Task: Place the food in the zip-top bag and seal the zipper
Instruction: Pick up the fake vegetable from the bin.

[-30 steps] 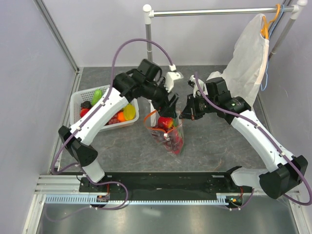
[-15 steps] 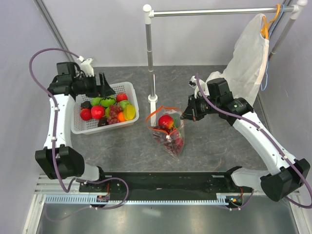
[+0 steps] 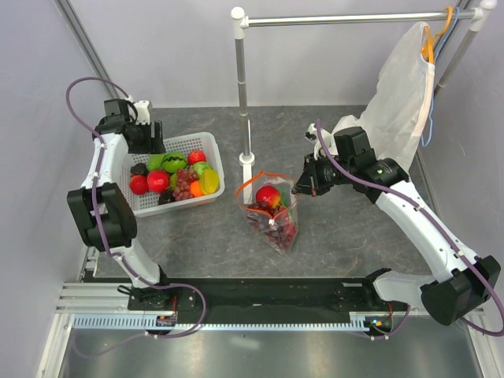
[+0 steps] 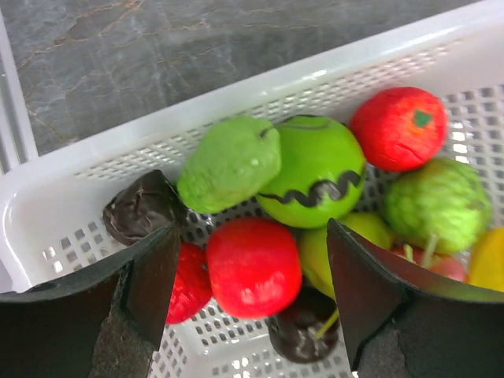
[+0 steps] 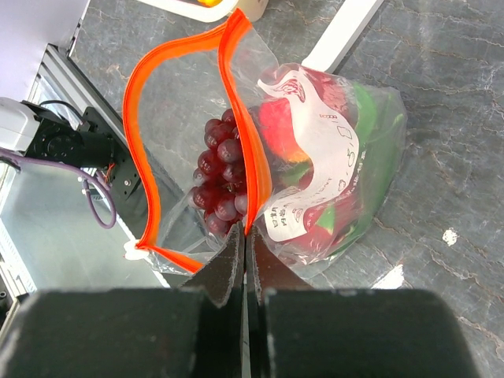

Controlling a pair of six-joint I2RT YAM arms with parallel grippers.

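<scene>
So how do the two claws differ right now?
The left gripper is open; the right gripper is shut. The left gripper hangs empty over the food in the white basket; the right gripper pinches the zipper of the zip-top bag. Both are black, with two fingers.

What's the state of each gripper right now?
Left gripper: open, empty, above the basket.
Right gripper: shut on the zipper of the zip-top bag.

Bright, even light; soft shadows; sharp focus
</scene>
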